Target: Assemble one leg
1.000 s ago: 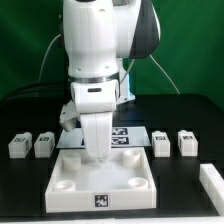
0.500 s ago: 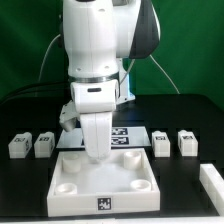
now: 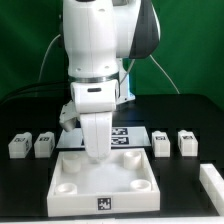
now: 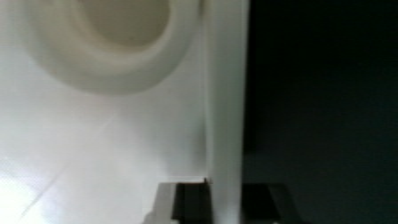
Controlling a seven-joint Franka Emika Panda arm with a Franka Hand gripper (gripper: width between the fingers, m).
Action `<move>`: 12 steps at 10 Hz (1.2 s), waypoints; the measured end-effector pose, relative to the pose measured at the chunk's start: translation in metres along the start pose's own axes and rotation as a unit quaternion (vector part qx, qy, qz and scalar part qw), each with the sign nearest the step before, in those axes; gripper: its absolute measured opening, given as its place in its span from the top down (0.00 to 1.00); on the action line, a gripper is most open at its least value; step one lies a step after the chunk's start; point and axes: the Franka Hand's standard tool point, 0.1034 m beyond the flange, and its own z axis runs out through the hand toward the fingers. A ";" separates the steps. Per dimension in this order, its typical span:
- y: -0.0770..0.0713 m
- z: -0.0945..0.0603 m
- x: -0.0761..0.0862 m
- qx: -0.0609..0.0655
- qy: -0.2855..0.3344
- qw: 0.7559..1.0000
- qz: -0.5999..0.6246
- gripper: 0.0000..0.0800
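Hanging from the arm (image 3: pixel 100 45) low over the white panel's (image 3: pixel 70 180) far edge, pincer (image 3: pixel 97 155) (opening hidden, cannot tell); lying well apart toward the exterior view's left, nearest leg (image 3: pixel 44 145), untouched.

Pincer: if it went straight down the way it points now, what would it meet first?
Most likely the panel, at its far rim. The pincer points down right over that rim, and the wrist view shows the rim running between its tips. I cannot tell how much gap is left.
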 end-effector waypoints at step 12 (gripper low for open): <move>0.060 -0.001 0.087 -0.024 0.028 0.999 0.020 0.93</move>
